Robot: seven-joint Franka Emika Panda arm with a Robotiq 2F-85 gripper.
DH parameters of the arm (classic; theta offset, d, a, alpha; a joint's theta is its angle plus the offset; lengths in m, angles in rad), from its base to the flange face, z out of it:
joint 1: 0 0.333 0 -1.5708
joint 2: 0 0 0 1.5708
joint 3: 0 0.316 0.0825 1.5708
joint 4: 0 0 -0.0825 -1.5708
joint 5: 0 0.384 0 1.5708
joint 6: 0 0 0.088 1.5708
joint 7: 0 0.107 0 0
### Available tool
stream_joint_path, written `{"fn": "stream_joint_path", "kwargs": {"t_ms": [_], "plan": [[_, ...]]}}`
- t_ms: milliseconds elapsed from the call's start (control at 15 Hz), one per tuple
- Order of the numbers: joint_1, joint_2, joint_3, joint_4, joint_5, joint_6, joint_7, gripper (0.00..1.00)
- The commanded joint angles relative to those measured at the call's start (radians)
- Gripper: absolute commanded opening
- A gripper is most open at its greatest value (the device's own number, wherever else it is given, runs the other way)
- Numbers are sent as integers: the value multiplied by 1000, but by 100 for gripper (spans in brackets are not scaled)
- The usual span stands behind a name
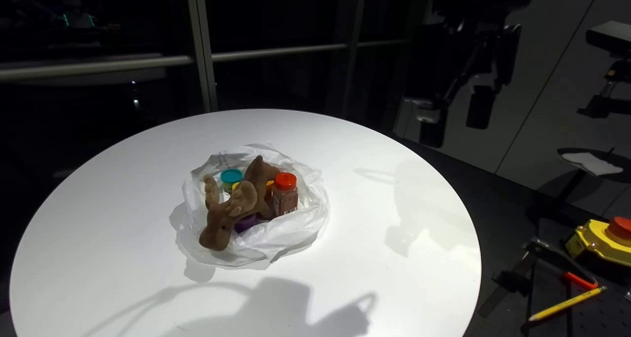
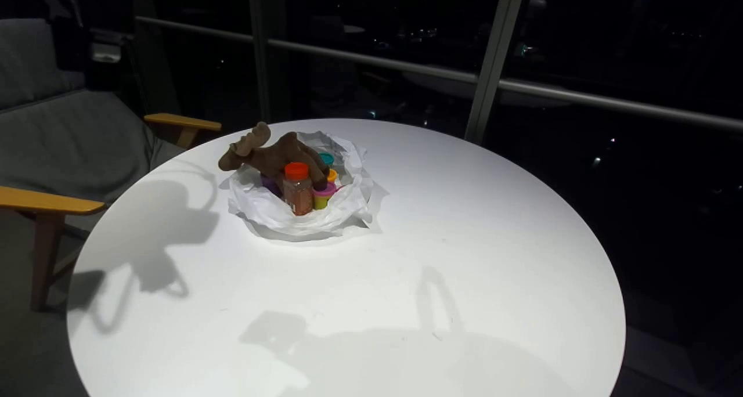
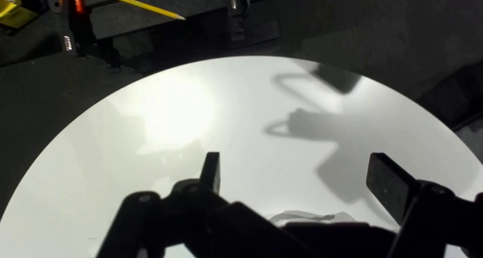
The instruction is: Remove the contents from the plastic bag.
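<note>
A round white table bears a thin, crumpled white plastic bag, spread open around its contents. In an exterior view the bag lies near the table's middle. Taking the bag there as a clock face, twelve farthest from the camera, a brown toy moose lies across the centre, rump toward one, antlered head out at eight. A clear bottle with a red-orange cap stands upright near two; a teal-lidded tub sits at eleven; a purple tub, partly hidden by the moose, sits between six and seven. In an exterior view a pink-lidded tub stands just beside the bottle, on its three o'clock side, with an orange-lidded tub near it toward one.

The gripper hangs well apart from the bag, toward two o'clock. In the wrist view its fingers are spread wide, and a sliver of bag film shows near six.

A yellow pencil lies at four o'clock in an exterior view.
</note>
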Motion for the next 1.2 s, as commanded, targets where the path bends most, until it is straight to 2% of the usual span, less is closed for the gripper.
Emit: {"fn": "stream_joint_path", "kwargs": {"t_ms": [0, 267, 600, 800, 1133], "plan": [[8, 161, 35, 86, -8, 152, 235, 100], [49, 353, 36, 193, -153, 318, 529, 100], [160, 572, -51, 435, -358, 317, 781, 100], [207, 713, -109, 588, -392, 300, 821, 100], [234, 896, -180, 780, -351, 313, 802, 100]]}}
